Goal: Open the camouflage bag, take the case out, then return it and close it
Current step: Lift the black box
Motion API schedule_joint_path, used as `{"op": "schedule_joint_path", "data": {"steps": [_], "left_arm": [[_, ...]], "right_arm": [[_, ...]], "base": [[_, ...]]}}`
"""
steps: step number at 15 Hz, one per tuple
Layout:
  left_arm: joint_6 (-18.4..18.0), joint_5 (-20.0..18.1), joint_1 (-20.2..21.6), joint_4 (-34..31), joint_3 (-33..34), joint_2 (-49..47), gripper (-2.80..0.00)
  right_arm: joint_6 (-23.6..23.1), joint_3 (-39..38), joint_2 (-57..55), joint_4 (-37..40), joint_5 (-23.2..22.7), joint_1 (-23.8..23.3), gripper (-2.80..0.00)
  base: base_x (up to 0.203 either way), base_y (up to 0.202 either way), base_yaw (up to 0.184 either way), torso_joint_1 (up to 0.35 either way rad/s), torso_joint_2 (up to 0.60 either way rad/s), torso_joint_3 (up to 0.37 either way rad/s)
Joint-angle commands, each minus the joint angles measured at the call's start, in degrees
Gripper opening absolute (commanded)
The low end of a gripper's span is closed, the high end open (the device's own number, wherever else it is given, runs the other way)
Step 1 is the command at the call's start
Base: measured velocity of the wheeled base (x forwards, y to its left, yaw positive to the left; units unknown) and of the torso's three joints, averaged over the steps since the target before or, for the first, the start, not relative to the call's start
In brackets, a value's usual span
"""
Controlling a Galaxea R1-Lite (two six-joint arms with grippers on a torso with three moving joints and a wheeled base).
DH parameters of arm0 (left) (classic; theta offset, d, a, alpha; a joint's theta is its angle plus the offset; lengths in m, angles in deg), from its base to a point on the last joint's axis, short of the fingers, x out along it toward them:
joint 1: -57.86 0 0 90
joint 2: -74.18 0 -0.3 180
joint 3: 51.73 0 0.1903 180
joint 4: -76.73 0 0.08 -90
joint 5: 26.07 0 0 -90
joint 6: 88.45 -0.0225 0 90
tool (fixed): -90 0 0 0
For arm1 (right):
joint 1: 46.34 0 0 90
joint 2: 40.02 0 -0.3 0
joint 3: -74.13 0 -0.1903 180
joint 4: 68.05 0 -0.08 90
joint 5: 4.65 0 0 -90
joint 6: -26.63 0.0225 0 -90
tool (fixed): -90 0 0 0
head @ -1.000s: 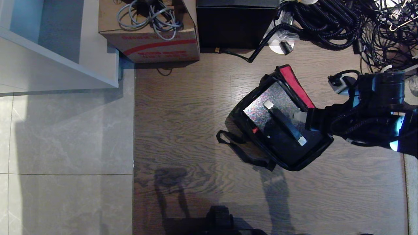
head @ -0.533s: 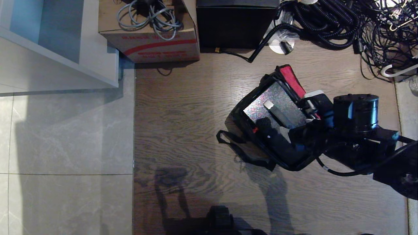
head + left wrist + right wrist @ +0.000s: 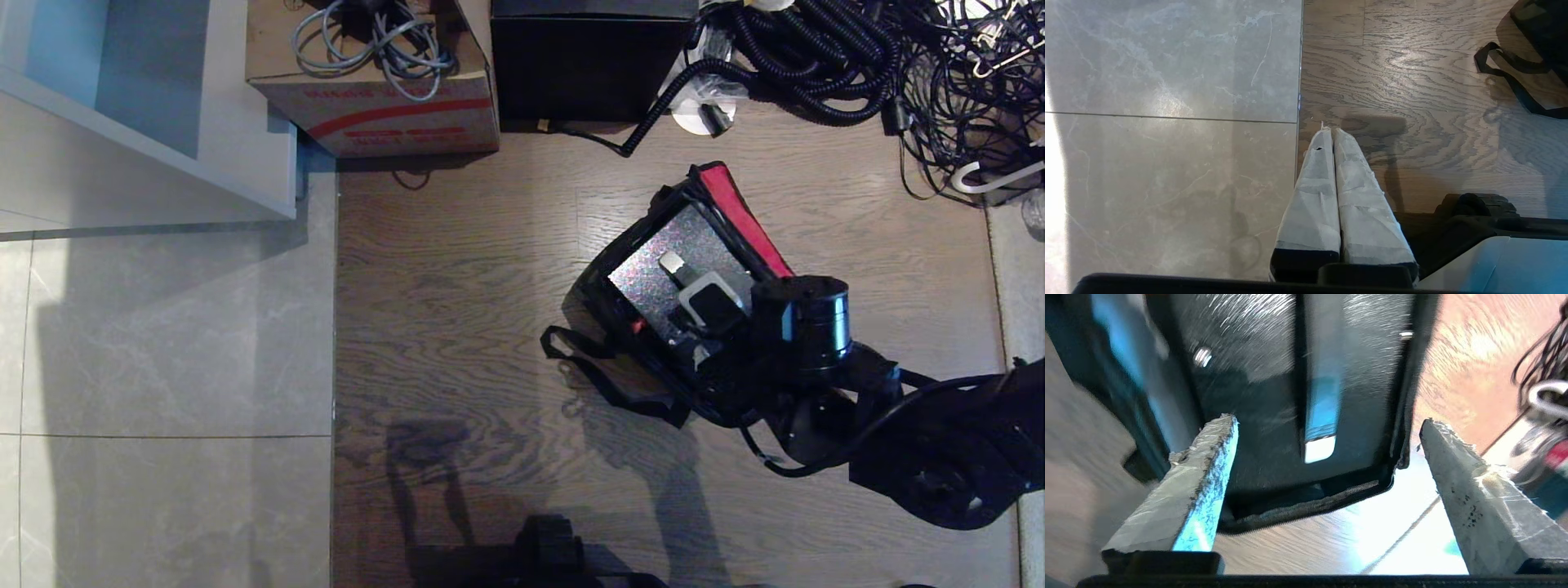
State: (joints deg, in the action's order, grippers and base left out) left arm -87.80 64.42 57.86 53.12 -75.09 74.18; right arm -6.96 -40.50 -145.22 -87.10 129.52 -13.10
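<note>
Head view shows the camouflage bag [image 3: 645, 327] lying open on the wood floor at about three o'clock from the middle of the scene, red lining [image 3: 739, 216] turned up at its one-o'clock edge. The case [image 3: 653, 269] sits inside it, glittery face up. The right gripper [image 3: 709, 314] hangs over the case with its fingers [image 3: 1208, 473] spread wide and holding nothing; the black handle [image 3: 1323, 396] with its silver end runs between them in the wrist view. The left gripper [image 3: 1333, 134], fingers pressed together, is parked over the floor near the tile seam, well apart from the bag.

My guess is the risk lies in the descent: one finger lines up near the bag's zipper rim [image 3: 1331, 502], so it could snag the soft wall or pinch fabric along with the handle. A skewed grip might drag the whole bag up too.

The cardboard box [image 3: 384, 106] at eleven o'clock carries red print, too small to read.
</note>
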Motion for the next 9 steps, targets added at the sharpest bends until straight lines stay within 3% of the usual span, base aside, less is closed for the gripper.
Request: {"op": "schedule_joint_path", "data": {"steps": [1,4,6,8,9], "left_arm": [[0.04,0.04,0.00,-0.02,0.00,0.00,-2.80],[0.04,0.04,0.00,-0.02,0.00,0.00,-2.80],[0.04,0.04,0.00,-0.02,0.00,0.00,-2.80],[0.04,0.04,0.00,-0.02,0.00,0.00,-2.80],[0.04,0.04,0.00,-0.02,0.00,0.00,-2.80]], "right_arm": [[-2.30,0.97,-3.70,0.39,0.77,0.89,0.00],[-7.10,4.67,-5.45,-1.88,1.51,1.07,0.00],[-10.50,6.84,-7.20,-5.17,7.57,1.04,0.00],[-10.97,8.14,-7.97,-6.67,16.36,1.03,0.00],[-10.77,7.50,-8.36,-6.84,16.98,1.03,0.00]], "base": [[0.000,0.000,0.000,0.000,0.00,0.000],[0.000,0.000,0.000,0.000,0.00,0.000],[0.000,0.000,0.000,0.000,0.00,0.000],[0.000,0.000,0.000,0.000,0.00,0.000],[0.000,0.000,0.000,0.000,0.00,0.000]]}}
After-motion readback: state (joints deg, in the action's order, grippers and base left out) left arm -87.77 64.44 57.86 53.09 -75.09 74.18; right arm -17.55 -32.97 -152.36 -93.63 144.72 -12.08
